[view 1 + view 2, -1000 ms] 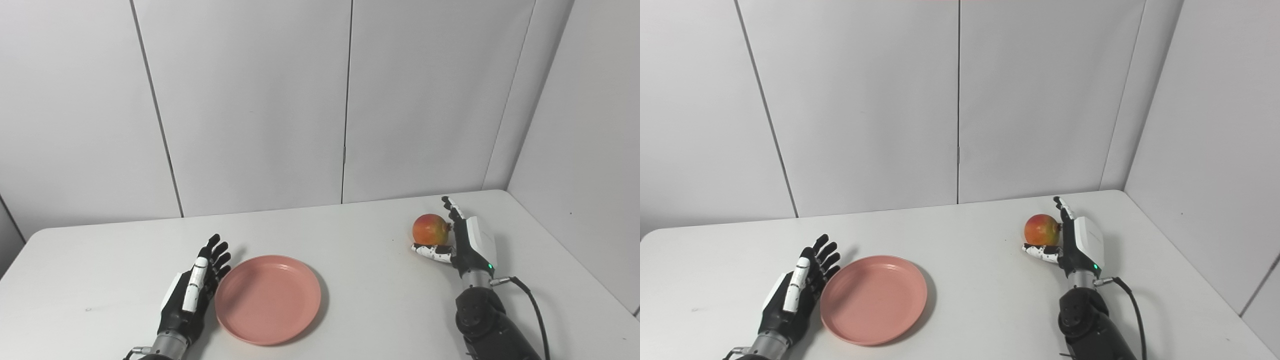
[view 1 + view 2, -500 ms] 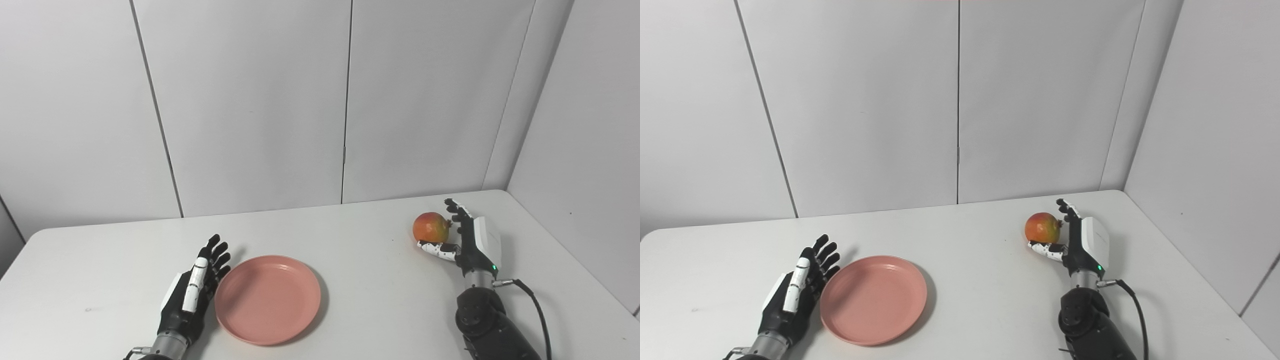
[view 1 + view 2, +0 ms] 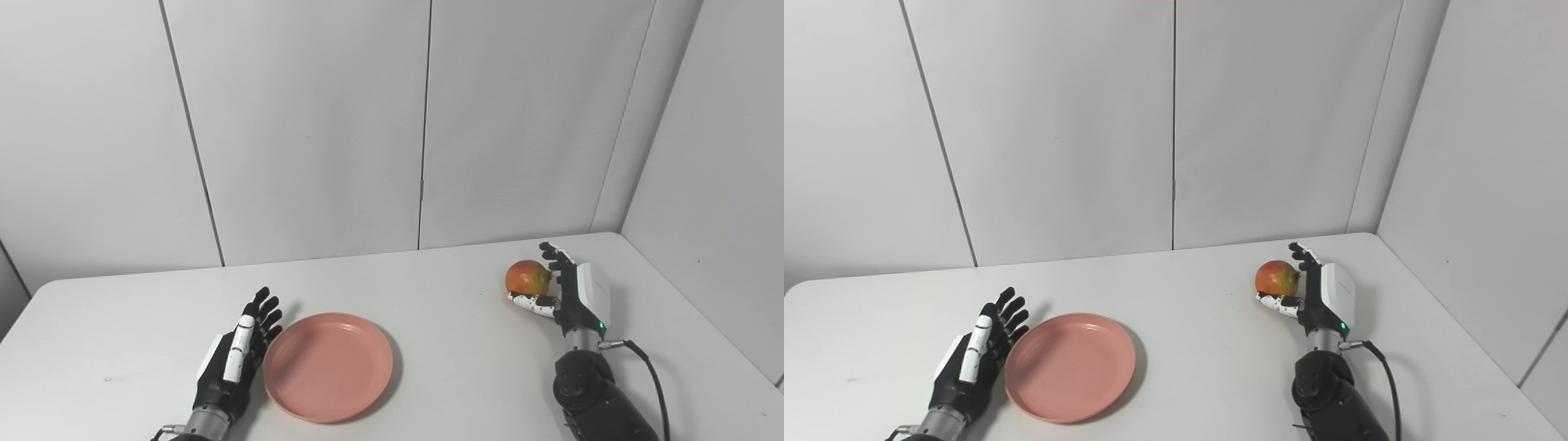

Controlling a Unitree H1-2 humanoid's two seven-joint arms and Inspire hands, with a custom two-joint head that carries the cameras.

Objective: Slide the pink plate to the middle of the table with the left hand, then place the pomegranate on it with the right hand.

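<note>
The pink plate (image 3: pixel 327 365) looks like smooth matt plastic. The worktop (image 3: pixel 453 343) is smooth, matt white. The pomegranate (image 3: pixel 527 277) has a faintly glossy skin. Both hands' black fingers (image 3: pixel 264 313) look like hard plastic with white shells.

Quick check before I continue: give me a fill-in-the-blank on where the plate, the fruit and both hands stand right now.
1. The pink plate lies on the table right beside the open ____ hand.
2. The right hand is cupped around the ____.
3. The plate holds ____.
4. The pomegranate sits toward the table's far ____ corner.

Missing words: left; pomegranate; nothing; right
</note>
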